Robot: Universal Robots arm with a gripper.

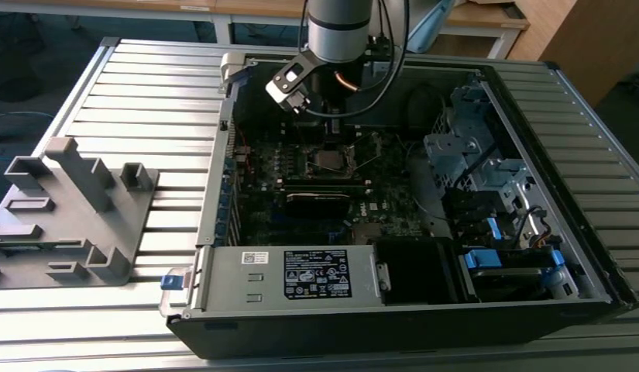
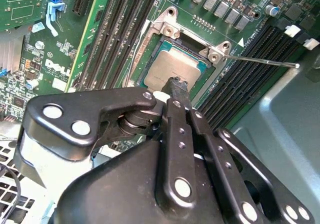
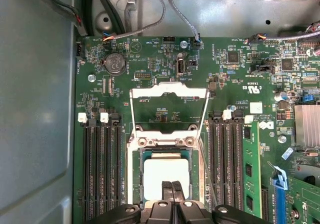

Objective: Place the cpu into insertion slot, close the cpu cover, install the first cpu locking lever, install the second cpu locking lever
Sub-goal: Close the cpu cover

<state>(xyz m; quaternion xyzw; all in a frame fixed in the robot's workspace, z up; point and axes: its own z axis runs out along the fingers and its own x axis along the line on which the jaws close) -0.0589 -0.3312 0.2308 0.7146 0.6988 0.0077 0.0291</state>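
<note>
The cpu (image 3: 164, 170), a flat square chip with a pale metal top, lies in the insertion slot (image 3: 133, 156) on the green motherboard; it also shows in the second wrist view as the cpu (image 2: 167, 68). The cpu cover (image 3: 169, 88), a silver frame with an open window, stands raised beyond the slot. My gripper (image 3: 172, 186) hangs right over the cpu with its black fingers pressed together and nothing between them; the fingertip (image 2: 176, 84) sits at the chip's edge. A thin locking lever (image 2: 260, 60) sticks out sideways, unlatched. In the exterior view my gripper (image 1: 334, 130) is above the socket (image 1: 328, 160).
Memory slots (image 3: 102, 169) flank the socket on both sides. The open computer case (image 1: 221, 178) lies on a slatted metal table, with a power supply (image 1: 288, 275) at its near end and drive bays (image 1: 485, 170) on the exterior view's right. A grey fixture (image 1: 77, 209) stands outside, left.
</note>
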